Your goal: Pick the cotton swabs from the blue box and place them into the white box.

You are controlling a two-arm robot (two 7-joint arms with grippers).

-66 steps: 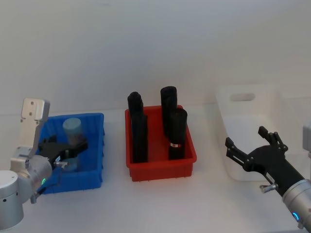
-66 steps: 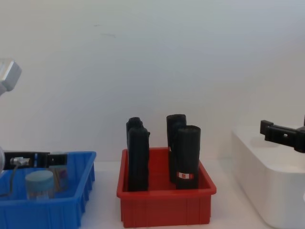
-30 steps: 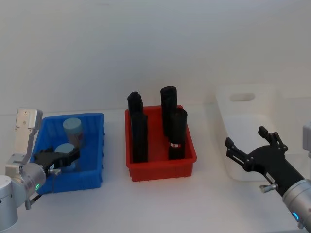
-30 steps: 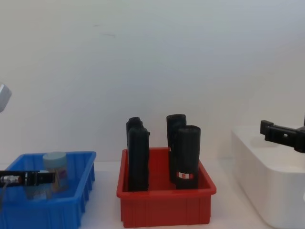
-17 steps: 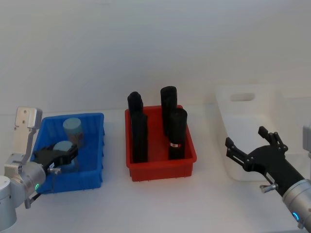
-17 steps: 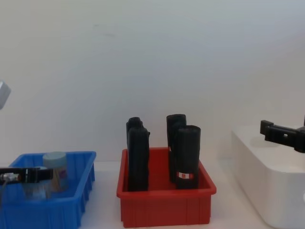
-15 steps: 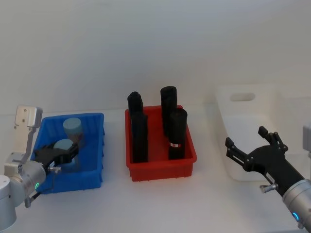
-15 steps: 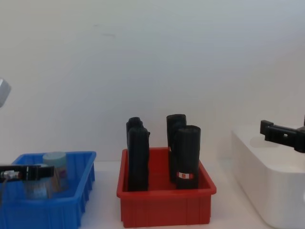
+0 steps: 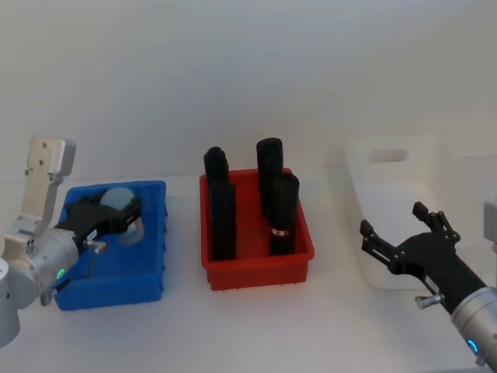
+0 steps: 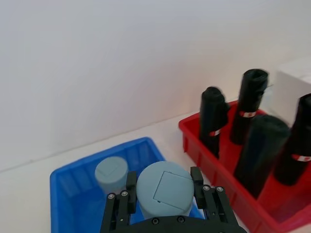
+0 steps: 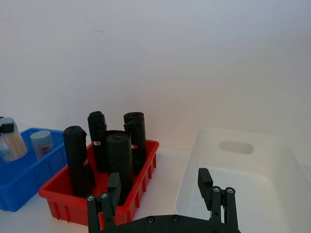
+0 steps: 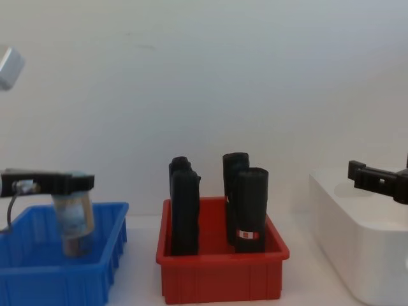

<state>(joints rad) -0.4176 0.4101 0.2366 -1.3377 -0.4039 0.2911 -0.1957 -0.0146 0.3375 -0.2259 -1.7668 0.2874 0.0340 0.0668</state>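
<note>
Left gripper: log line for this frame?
left gripper: shut on cotton swab jar, over blue box | second jar: in blue box | right gripper: open, near white box

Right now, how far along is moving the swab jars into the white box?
Done: nothing, the large white plastic box by the right tool looks empty. In hand: the left tool grips one clear, blue-lidded swab jar above the shallow blue plastic bin. Left: deliver it, then the second jar.
</note>
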